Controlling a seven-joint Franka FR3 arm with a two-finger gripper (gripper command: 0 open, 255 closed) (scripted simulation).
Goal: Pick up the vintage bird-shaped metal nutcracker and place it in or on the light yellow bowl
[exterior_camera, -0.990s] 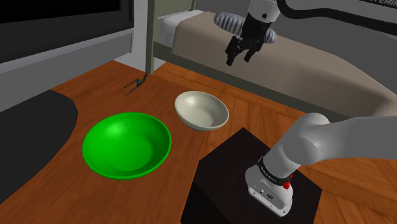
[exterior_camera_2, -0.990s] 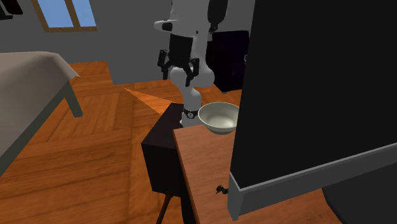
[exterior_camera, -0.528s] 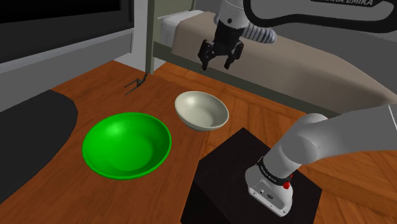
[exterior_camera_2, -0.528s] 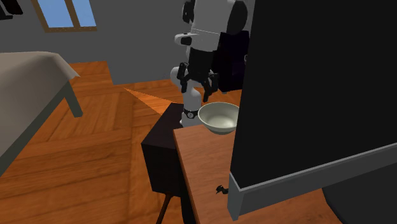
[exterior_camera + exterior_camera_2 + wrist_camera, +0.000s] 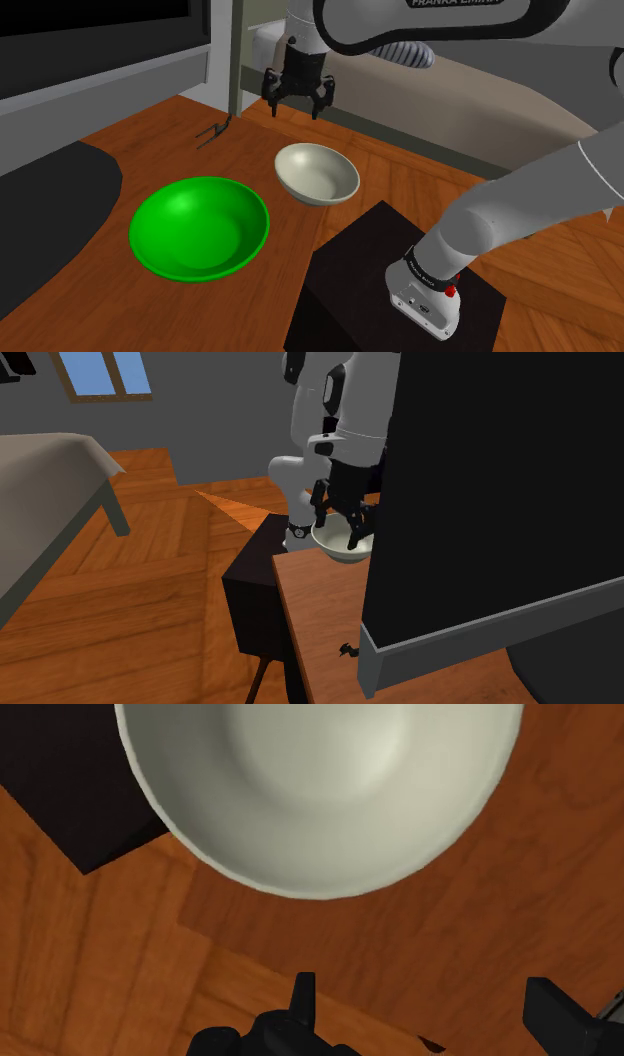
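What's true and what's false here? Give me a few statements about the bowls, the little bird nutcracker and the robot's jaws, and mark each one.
1. The jaws are holding the nutcracker. False: they are open and empty, and the nutcracker lies on the table.
2. The pale bowl is empty. True.
3. The green bowl has something in it. False: it is empty too.
4. The jaws hang in the air above the table, touching nothing. True.
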